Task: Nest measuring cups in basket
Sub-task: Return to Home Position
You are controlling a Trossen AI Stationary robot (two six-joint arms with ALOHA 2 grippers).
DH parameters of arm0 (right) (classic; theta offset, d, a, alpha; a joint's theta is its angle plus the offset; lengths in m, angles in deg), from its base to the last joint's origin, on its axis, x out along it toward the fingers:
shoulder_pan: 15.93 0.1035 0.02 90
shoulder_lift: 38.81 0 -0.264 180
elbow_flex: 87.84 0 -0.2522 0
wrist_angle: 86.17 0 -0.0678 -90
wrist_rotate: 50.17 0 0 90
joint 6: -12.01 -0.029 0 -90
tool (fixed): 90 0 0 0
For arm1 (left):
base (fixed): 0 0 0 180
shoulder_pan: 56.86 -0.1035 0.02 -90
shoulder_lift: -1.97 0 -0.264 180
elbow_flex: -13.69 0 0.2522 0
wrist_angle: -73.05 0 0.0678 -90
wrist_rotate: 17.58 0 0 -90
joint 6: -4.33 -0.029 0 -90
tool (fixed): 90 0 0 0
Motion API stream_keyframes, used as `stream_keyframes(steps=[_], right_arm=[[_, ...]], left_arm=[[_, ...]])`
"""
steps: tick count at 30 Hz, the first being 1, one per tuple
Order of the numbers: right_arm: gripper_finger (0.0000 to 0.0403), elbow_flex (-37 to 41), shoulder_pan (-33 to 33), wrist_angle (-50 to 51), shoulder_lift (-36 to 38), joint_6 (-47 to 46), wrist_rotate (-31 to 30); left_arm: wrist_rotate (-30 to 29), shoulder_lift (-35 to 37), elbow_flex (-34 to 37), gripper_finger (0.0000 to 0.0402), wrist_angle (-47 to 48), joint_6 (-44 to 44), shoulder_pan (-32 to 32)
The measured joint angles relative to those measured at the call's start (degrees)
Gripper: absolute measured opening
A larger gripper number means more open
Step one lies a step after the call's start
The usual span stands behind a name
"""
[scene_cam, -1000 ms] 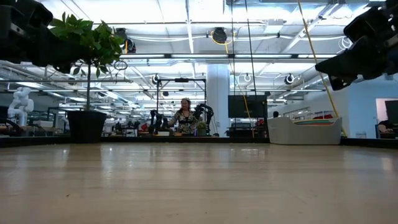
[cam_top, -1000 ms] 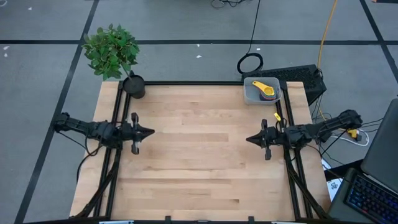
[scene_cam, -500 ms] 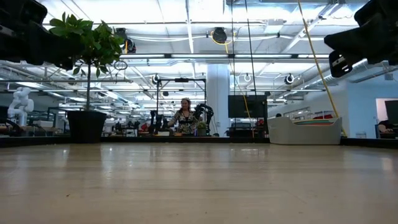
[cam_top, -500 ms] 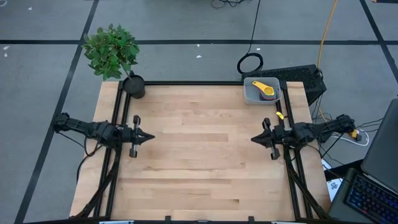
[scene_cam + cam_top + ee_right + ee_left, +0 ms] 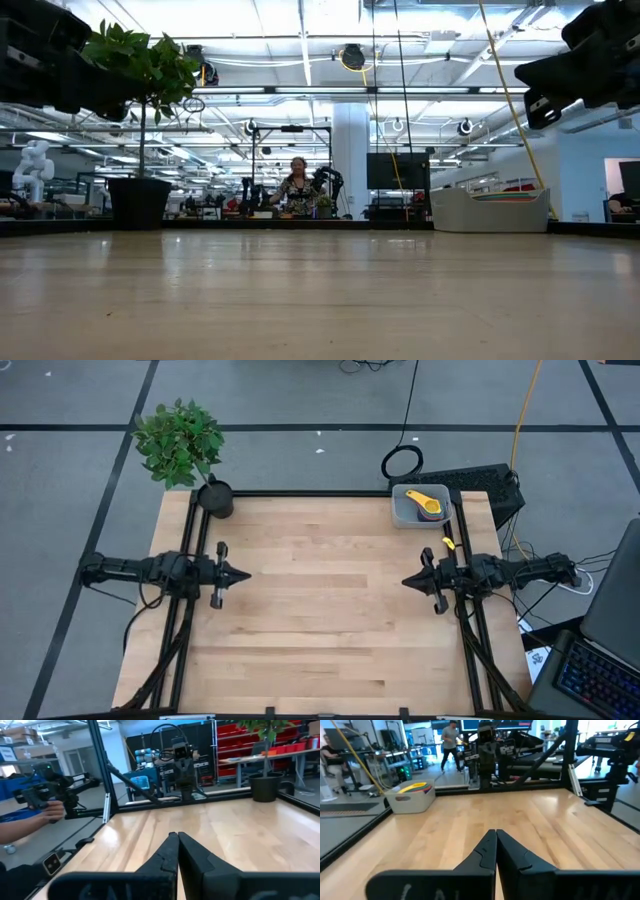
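Observation:
The light grey basket (image 5: 412, 508) stands at the table's far right corner. The measuring cups (image 5: 428, 504) sit stacked inside it, a yellow one on top with its handle pointing left. The left wrist view shows the basket (image 5: 413, 800) with the coloured cup rims (image 5: 415, 787) above its wall. My left gripper (image 5: 246, 573) hovers shut over the table's left side, pointing right. My right gripper (image 5: 405, 582) hovers shut over the right side, pointing left, nearer than the basket. Both shut fingertip pairs show in the wrist views, left gripper (image 5: 496, 833) and right gripper (image 5: 175, 836).
A black pot (image 5: 215, 498) with a green plant (image 5: 180, 440) stands at the table's far left corner. Bare wood (image 5: 320, 600) lies between the grippers. A black case sits beyond the basket. A person's hand (image 5: 47, 812) holds a device off the table's near side.
My right gripper has drawn back a little toward the table's right edge and risen slightly, staying shut. The basket and the cups have stayed where they were.

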State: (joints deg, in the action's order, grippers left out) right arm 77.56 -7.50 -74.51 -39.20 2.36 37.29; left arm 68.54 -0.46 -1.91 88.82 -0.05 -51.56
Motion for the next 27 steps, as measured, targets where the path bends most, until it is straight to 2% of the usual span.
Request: stream_keyframes(steps=[6,12,27], right_arm=[[0.0,0.0,-2.1,0.1,0.0,0.3,2.8],[0.0,0.0,-3.6,0.2,0.0,0.1,2.8],[0.0,0.0,-3.5,0.2,0.0,4.8,2.6]], left_arm=[[3.8,0.0,0.0,0.0003,0.6,0.6,-3.8],[4.0,-0.5,0.0,0.0003,0.6,1.3,-6.2],[4.1,-0.6,0.0,0.0014,0.6,3.4,-6.3]])
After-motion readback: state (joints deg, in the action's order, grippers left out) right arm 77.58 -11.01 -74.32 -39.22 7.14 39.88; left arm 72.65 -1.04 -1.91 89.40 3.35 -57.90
